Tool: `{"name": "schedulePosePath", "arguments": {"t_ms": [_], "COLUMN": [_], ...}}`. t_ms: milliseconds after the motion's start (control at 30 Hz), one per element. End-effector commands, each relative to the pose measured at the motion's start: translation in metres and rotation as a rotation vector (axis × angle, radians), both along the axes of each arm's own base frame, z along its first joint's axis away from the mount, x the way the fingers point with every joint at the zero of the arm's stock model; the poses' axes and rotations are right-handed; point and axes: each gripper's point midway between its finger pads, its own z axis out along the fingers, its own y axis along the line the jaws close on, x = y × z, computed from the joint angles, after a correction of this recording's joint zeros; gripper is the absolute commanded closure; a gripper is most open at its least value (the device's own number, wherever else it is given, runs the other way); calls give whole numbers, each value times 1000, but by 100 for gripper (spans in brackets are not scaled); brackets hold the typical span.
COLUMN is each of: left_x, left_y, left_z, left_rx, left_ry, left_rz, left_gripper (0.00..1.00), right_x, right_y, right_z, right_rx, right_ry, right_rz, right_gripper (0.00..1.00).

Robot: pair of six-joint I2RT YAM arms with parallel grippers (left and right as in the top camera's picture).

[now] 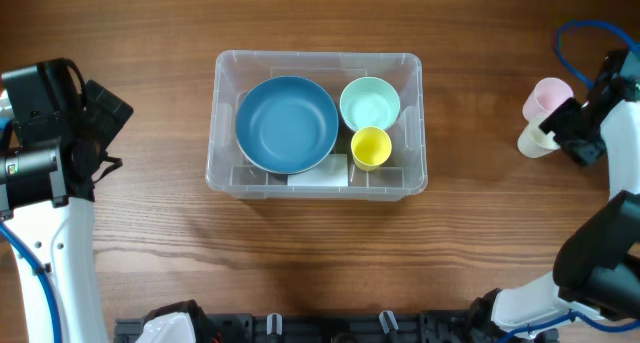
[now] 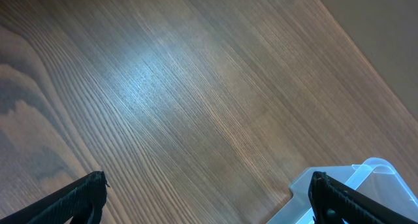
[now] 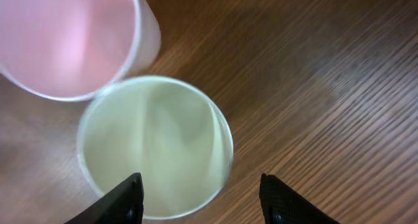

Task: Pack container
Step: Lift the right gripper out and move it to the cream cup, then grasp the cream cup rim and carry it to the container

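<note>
The clear plastic container (image 1: 316, 178) sits mid-table and holds a blue bowl (image 1: 286, 123), a mint bowl (image 1: 369, 103) and a yellow cup (image 1: 371, 147). One corner of the container shows in the left wrist view (image 2: 366, 178). A pink cup (image 1: 548, 95) and a cream cup (image 1: 534, 139) stand at the right. My right gripper (image 3: 201, 198) is open right above the cream cup (image 3: 153, 145), one finger over its mouth, the pink cup (image 3: 65, 38) just beyond. My left gripper (image 2: 209, 198) is open and empty over bare wood at the far left.
The right arm (image 1: 600, 113) with its blue cable is at the table's right edge, the left arm (image 1: 50, 123) at the left edge. A black rack (image 1: 300, 328) runs along the front edge.
</note>
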Motion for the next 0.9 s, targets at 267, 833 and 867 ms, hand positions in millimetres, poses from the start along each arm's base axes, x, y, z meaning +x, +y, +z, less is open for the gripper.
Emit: {"name": "schedulePosePath", "arguments": {"t_ms": [267,833,867], "left_x": [0,0,0], "left_y": [2,2,2], "left_z": [8,8,8], "left_rx": [5,5,5], "left_ry": [-22,-22,-22], "left_rz": [9,9,9], "left_gripper": [0,0,0], "right_x": [-4,-7,-8], "right_y": [4,8,8], "right_z": [-19,-30,-30], "right_rx": [29,49,50], "right_ry": [5,4,8], "right_rz": [-25,-36,-37], "right_gripper": [43,82,82]}}
